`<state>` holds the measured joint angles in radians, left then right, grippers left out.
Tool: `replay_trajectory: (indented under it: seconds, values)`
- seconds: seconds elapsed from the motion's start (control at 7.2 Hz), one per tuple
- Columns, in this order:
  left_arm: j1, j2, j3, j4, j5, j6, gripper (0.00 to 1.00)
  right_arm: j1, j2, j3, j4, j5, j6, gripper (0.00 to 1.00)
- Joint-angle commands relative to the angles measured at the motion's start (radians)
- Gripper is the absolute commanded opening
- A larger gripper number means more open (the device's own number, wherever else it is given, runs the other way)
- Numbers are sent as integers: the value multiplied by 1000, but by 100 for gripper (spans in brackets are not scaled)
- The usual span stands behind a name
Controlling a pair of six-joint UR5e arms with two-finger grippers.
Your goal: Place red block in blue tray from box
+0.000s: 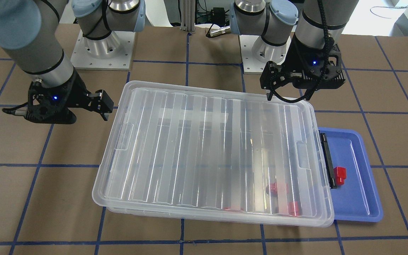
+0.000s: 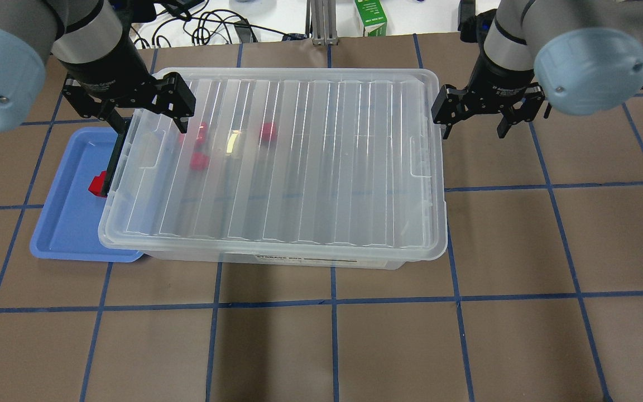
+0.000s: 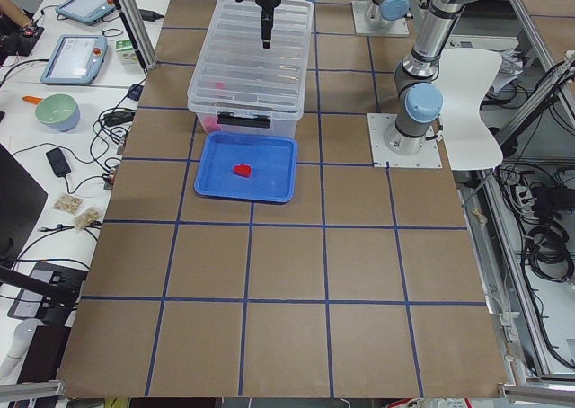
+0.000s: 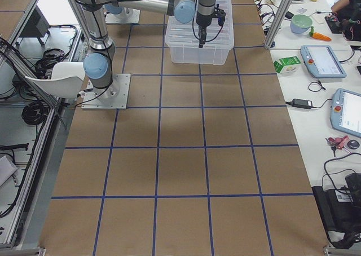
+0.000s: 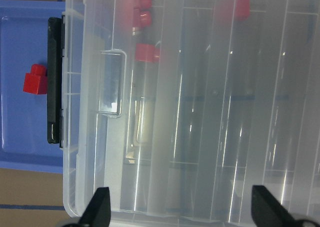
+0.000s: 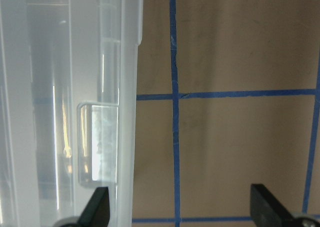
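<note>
A lidded clear box point(image 2: 277, 167) lies with its latch point(image 2: 114, 162) end against a blue tray point(image 2: 70, 223). The left gripper point(image 2: 148, 120) hangs spread wide and empty above that end. The right gripper point(image 2: 474, 129), equally spread and empty, hangs beside the opposite end. A red block point(image 2: 98, 183) lies in the tray by the latch.

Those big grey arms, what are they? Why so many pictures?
They are a robot's left arm and right arm, at a brown table. Six cameras watch: behind, in front, each table end, each wrist. On the table sits a large clear plastic box, ribbed lid on; small red plastic blocks show through it. At its latch end lies a shallow blue plastic tray holding one red block. Both arms' jaws are open, holding nothing.
</note>
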<state>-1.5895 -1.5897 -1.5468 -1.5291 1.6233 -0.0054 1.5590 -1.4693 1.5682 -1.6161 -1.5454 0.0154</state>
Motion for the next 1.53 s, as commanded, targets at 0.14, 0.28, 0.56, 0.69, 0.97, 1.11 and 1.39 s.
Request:
replay_trajectory:
  seconds: [0.14, 0.28, 0.56, 0.69, 0.97, 1.11, 1.39]
  values:
    - [-3, -1, 4, -14, 1, 4, 100, 3, -92, -45, 119, -13, 11, 100]
    - [-3, -1, 13, -14, 1, 4, 100, -3, -98, -48, 119, -28, 11, 100]
    - [-3, -1, 5, -13, -2, 4, 100, -5, -106, -56, 114, -33, 12, 100]
    - [-3, -1, 5, -13, -2, 4, 100, 1, -112, -45, 117, -32, 12, 100]
    - [-3, 0, 5, -13, -2, 2, 100, -4, -117, -43, 125, -33, 12, 100]
    - [-3, 0, 5, -13, -2, 2, 100, -4, -118, -45, 125, -33, 14, 100]
    - [-6, 0, 4, -13, 0, -10, 100, -5, -124, -45, 128, -35, 14, 100]
